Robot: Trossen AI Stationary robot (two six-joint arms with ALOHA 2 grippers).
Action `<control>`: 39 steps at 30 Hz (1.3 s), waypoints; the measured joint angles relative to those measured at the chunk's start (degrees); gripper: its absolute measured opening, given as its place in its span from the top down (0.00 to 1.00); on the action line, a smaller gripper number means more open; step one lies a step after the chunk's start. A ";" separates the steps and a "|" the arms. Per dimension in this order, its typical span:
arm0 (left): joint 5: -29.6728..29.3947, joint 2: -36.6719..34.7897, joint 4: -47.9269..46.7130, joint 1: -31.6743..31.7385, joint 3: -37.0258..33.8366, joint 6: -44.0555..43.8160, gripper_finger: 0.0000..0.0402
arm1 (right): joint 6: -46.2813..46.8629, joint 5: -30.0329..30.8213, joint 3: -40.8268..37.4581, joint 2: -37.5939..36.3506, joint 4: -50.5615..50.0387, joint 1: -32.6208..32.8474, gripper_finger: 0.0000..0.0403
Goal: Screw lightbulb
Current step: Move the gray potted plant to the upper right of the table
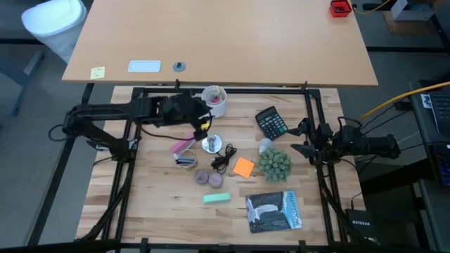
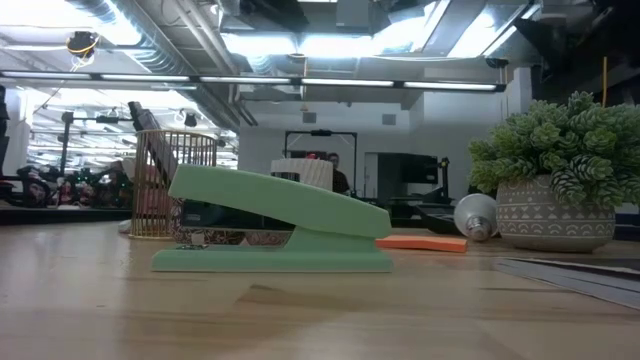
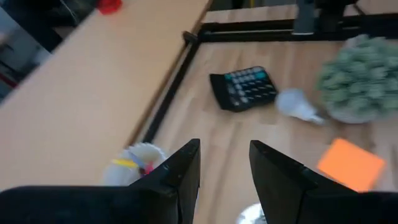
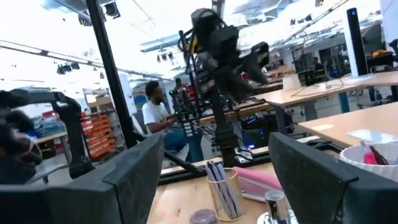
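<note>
Both pincers open and empty; bulb lies loose on the wooden tabletop [image 1: 140, 204].
Left pincer [image 1: 204, 125] hovers, fingers parted, above the round white socket disc [image 1: 210, 144]. The small white lightbulb [image 1: 265, 146] (on its side) lies just beside the potted green plant [image 1: 275, 164]. Right pincer [image 1: 299, 139] waits, spread wide, near the plant.

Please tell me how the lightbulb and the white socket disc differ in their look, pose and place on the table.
The lightbulb is white and rounded with a narrow base; the socket disc is round and white, with a silvery metal socket standing up from it. The lightbulb lies on its side beside the potted plant, below the calculator; the socket disc sits flat under the left gripper, with a black cord beside it. The two are apart, so the lightbulb is not yet screwed in. Both rest on the wooden table, and neither is held.
</note>
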 joint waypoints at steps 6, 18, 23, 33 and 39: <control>0.01 0.24 -9.07 -3.65 -0.43 -4.44 0.68 | 0.45 -4.82 0.00 1.77 1.07 0.02 0.26; 0.01 0.49 -11.56 -7.72 -8.25 -12.20 0.68 | 6.06 -7.13 4.77 17.54 0.11 0.02 0.26; 0.01 0.48 -11.31 -8.38 -11.24 -14.83 0.68 | 5.45 -7.13 16.60 25.88 -16.62 0.02 0.26; -0.04 0.48 -8.09 -8.41 -14.85 -15.16 0.68 | 5.60 -7.13 37.37 47.80 -48.17 0.02 0.26; -0.02 0.48 -5.20 -8.40 -16.65 -11.76 0.68 | 5.41 -9.64 42.98 60.44 -58.49 0.02 0.26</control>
